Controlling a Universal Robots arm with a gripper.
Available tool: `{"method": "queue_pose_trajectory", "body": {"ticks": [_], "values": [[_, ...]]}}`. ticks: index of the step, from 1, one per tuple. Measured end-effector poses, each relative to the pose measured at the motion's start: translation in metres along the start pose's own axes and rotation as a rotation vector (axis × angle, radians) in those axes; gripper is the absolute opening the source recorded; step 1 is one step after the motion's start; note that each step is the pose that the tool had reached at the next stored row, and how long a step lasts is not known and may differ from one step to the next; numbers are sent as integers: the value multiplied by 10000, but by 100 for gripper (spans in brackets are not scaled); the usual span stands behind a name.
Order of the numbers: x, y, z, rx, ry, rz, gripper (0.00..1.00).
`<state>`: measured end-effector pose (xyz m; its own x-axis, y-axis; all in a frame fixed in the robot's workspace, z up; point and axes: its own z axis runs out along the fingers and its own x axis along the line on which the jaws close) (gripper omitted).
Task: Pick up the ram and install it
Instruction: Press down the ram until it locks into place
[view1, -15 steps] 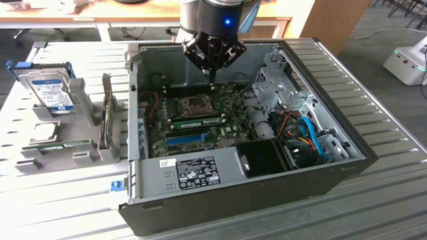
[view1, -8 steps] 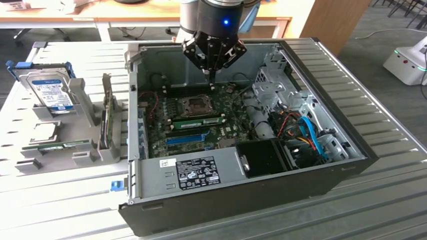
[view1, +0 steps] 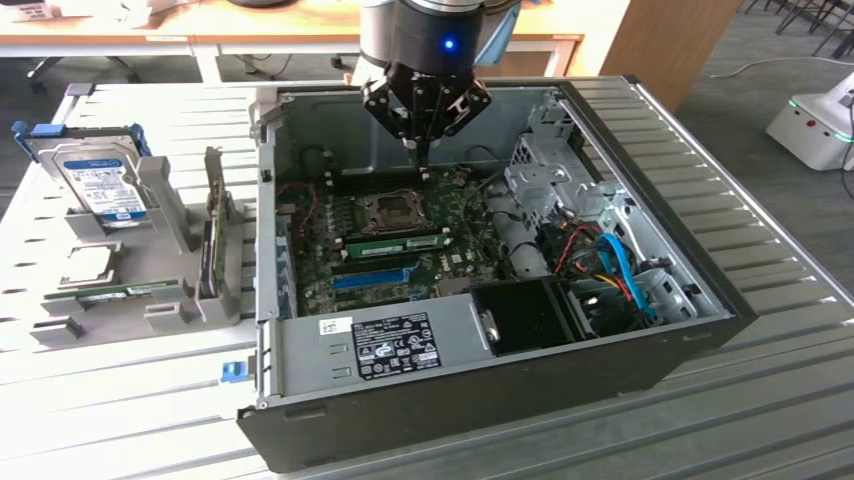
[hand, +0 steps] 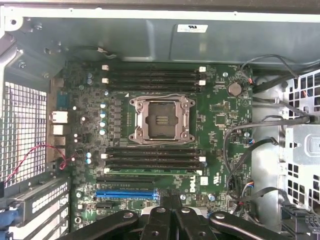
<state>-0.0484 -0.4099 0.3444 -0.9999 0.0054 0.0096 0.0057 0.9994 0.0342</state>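
Gripper: black fingers, black linkage; arm above grey with small blue light.
Computer case: black outer shell, grey metal inside.
Motherboard: green, black slot strips, silver CPU socket, 1 blue slot strip.
Ram: green stick seated in slot on board.
Power supply label: black with white print.
Cables: blue, orange, black.
Hard drive: silver, blue label, in grey rack.
Table: pale grey, ribbed stripe pattern.
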Motion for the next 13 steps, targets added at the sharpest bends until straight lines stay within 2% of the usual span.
{"method": "queue_pose_trajectory", "body": {"ticks": [13], "values": [[33,0,0,0,-8,-1,11]]}}
